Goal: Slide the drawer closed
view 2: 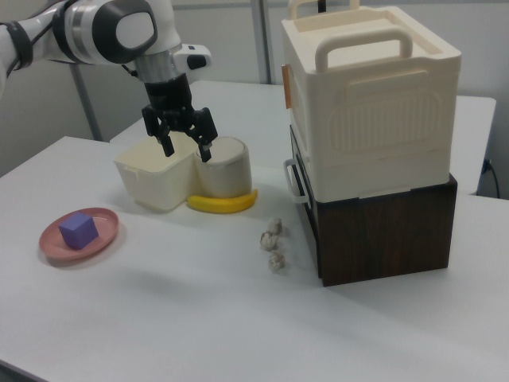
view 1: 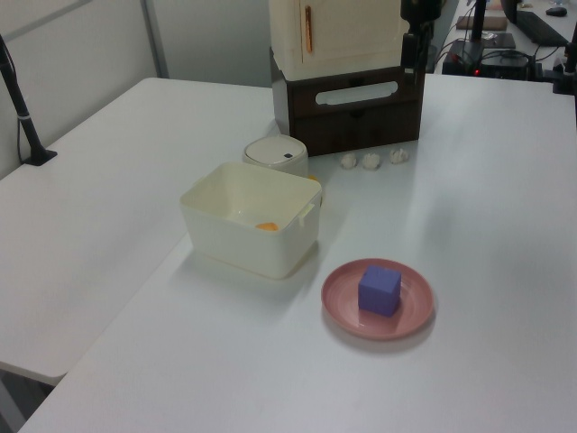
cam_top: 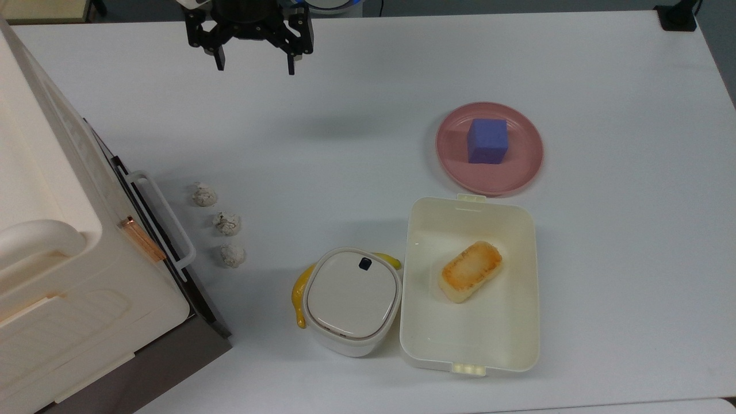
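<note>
The drawer [cam_top: 150, 221] sits in the dark cabinet at the top view's left, under the cream storage box [view 2: 370, 103]. Its front looks flush or nearly flush with the cabinet face, and its white handle [cam_top: 163, 219] stands free, so the closing looks done or all but done. The hand [cam_top: 255, 60] hangs high above the desk [cam_top: 368, 86], well apart from the drawer, its fingers spread and holding nothing. Little seems left beyond moving away.
</note>
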You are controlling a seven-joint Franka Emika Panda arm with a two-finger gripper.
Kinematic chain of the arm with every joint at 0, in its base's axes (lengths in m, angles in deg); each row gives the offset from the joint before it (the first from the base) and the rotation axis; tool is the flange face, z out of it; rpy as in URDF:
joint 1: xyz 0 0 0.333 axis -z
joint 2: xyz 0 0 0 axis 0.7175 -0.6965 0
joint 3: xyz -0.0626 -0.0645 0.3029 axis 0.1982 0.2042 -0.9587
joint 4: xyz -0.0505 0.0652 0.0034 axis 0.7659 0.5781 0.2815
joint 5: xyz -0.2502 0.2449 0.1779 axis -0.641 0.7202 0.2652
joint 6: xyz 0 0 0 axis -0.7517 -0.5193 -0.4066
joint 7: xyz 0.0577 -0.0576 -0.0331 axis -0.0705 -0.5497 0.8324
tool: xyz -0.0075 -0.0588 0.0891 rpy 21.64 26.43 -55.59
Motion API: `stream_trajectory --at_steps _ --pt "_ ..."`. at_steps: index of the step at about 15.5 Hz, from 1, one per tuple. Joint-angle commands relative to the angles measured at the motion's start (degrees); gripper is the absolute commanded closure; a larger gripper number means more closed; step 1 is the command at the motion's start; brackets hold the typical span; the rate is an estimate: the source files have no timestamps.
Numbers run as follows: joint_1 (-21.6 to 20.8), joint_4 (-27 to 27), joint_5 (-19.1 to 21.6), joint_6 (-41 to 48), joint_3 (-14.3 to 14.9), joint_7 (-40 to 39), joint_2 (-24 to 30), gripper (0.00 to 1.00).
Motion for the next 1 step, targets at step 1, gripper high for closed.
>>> stream_trajectory --at_steps 1 --pt "0.09 -0.97 0.77 1.01 0.33 -1.57 1.49 0.00"
